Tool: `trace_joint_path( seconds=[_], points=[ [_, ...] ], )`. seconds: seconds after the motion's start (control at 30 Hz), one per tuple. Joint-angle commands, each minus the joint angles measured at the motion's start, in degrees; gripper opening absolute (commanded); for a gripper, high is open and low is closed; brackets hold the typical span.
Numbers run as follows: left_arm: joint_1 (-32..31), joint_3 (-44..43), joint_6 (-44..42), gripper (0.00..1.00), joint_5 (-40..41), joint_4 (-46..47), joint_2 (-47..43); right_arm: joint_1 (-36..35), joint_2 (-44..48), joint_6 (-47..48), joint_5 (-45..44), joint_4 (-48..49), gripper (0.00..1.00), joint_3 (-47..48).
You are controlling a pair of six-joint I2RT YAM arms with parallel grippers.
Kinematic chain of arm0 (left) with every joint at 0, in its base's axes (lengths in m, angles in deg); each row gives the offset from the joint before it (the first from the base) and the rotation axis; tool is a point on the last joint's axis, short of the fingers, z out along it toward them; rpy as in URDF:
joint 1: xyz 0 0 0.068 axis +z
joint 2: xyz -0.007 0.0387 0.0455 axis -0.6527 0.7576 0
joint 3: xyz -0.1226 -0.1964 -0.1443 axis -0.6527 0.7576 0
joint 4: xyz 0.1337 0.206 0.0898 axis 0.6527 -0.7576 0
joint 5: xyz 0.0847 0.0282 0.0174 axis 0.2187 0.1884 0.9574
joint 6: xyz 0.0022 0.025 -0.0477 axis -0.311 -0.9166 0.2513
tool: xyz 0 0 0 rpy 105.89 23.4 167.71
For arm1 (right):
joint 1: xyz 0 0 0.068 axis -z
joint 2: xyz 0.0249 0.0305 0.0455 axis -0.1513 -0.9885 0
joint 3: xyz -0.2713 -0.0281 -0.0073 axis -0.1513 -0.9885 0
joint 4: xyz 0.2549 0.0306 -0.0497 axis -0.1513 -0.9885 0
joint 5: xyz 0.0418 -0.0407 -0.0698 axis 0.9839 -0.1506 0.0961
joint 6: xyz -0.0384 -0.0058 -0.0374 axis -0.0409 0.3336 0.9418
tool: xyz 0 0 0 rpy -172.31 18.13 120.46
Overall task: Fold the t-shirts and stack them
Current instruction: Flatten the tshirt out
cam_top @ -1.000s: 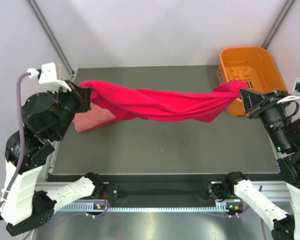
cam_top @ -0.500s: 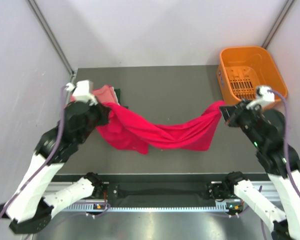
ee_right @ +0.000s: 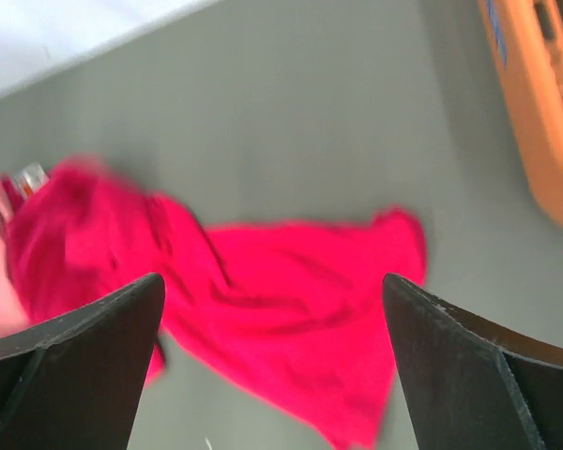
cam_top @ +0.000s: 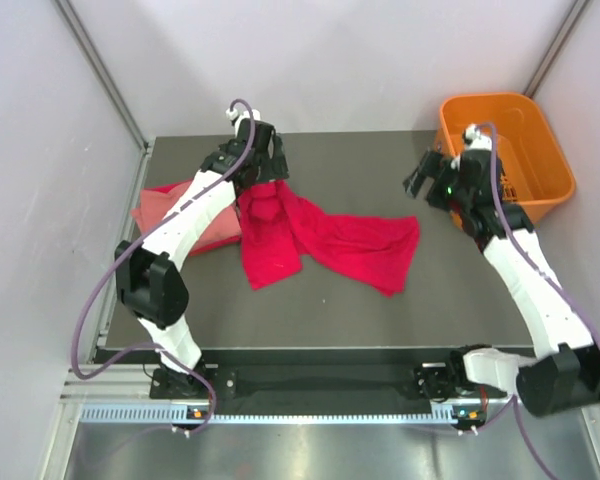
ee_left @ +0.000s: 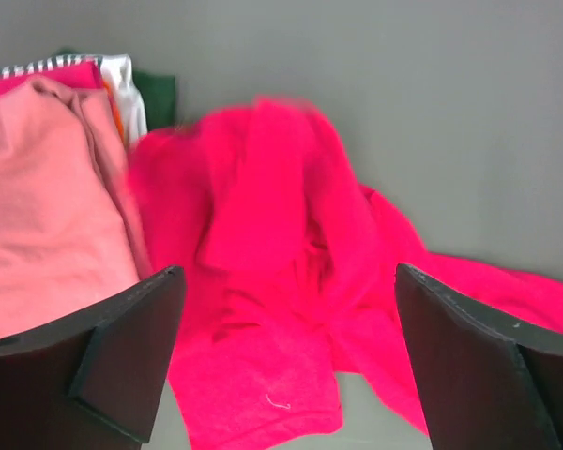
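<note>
Inspection of the current state, from the remote station.

**Change observed:** Several seconds ago the crimson t-shirt (cam_top: 350,240) hung stretched in the air between the two arms, one end pinched in each. Both grips have since been let go. The left pincer (cam_top: 265,175) stands with its jaws spread wide and nothing between them, as its wrist view confirms. The right pincer (cam_top: 418,182) is likewise spread and empty. Both arms have swung inward toward 12 o'clock and now hover above the desk.

**Position of the garment:** The crimson t-shirt lies on the desk (cam_top: 360,310) just left of centre. It forms a rumpled band running from 10 o'clock, under the left pincer, toward 3 o'clock. The 10 o'clock end is doubled over itself and the rest is wrinkled and twisted.

**Surroundings:**
- The salmon t-shirt (cam_top: 175,215) lies at 9 o'clock, touching the crimson one.
- In the left wrist view a pale shirt (ee_left: 122,75) and a dark green shirt (ee_left: 158,94) show beyond it.
- The orange basket (cam_top: 495,100) sits at 2 o'clock, well apart from the cloth.

**Assessment:** I judge this as laid down but not laid flat. No fold is made yet. The bunched end would need spreading before folding, or the fold will trap creases.
</note>
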Motion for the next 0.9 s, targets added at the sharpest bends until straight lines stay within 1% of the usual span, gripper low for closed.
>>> trace_joint_path(
  seconds=[0.0, 0.03, 0.07, 0.1, 0.17, 0.2, 0.23, 0.27, 0.3, 0.37, 0.4, 0.47, 0.5, 0.57, 0.6, 0.7, 0.73, 0.83, 0.87],
  points=[
    [0.1, -0.9, 0.4, 0.98, -0.9, 3.5, -3.7, 0.3, 9.7, 1.8, 2.5, 2.0, 0.96, -9.3],
    [0.2, 1.5, 0.5, 0.98, -1.0, 3.9, -4.3, 0.2, 10.5, 2.2, 4.2, 2.1, 0.9, -11.8],
    [0.2, 2.8, 0.6, 0.98, -1.5, 4.3, -5.2, 0.1, 11.2, 2.8, 5.9, 2.1, 0.88, -16.3],
    [0.2, 4.2, 0.8, 0.98, -1.9, 5.2, -7.5, -0.2, 12.1, 3.1, 6.6, 2.1, 0.84, -18.4],
    [0.1, 9.7, 1.2, 0.98, -3.2, 6.4, -10.4, -1.0, 12.7, 3.8, 6.9, 1.4, 0.8, -23.4],
    [0.1, 11.9, 1.2, 0.97, -4.7, 7.0, -13.8, -1.7, 13.4, 3.6, 5.6, 0.7, 0.77, -24.8],
    [0.2, 16.5, 1.6, 0.97, -5.3, 8.0, -15.5, -4.1, 14.0, 3.4, 3.1, 0.2, 0.76, -26.0],
    [0.1, 18.9, 2.1, 0.96, -5.9, 8.4, -17.2, -5.5, 15.5, 3.1, 1.2, 0.2, 0.74, -28.6],
    [0.2, 23.6, 2.4, 0.95, -7.4, 8.7, -20.6, -6.7, 16.3, 2.6, -0.2, 0.0, 0.71, -29.8],
    [0.1, 28.4, 2.9, 0.93, -8.5, 9.6, -23.8, -9.2, 17.8, 1.4, -1.8, -0.7, 0.71, -32.6],
    [0.0, 33.5, 3.3, 0.92, -8.9, 9.9, -26.8, -9.6, 18.2, 0.9, -2.0, -0.8, 0.7, -33.5],
    [-0.2, 38.3, 3.6, 0.92, -9.7, 10.6, -29.6, -10.4, 18.9, -0.3, -1.7, -0.4, 0.69, -36.2],
    [-0.3, 42.4, 3.8, 0.91, -10.2, 10.6, -31.9, -10.5, 18.9, -1.1, -1.6, 0.5, 0.7, -37.1],
    [-0.4, 46.0, 4.9, 0.91, -10.9, 10.3, -33.9, -10.8, 18.6, -2.2, -0.8, 2.1, 0.7, -39.6],
    [-0.4, 49.2, 5.4, 0.91, -11.5, 10.3, -35.3, -10.8, 18.4, -2.4, -0.6, 3.8, 0.7, -40.3],
    [-0.5, 54.0, 6.5, 0.89, -13.4, 11.6, -36.4, -10.7, 15.8, -2.7, 0.0, 5.5, 0.67, -41.1],
    [-0.4, 54.8, 6.8, 0.87, -13.2, 12.0, -36.2, -10.8, 15.3, -2.7, 0.2, 6.8, 0.66, -41.1],
    [-0.5, 56.7, 7.7, 0.85, -12.7, 11.5, -33.9, -10.8, 13.4, -3.1, 1.0, 9.1, 0.62, -41.4],
    [-0.5, 56.8, 8.4, 0.82, -13.7, 11.1, -32.3, -10.8, 12.7, -3.2, 1.2, 9.5, 0.61, -41.6]
  ],
)
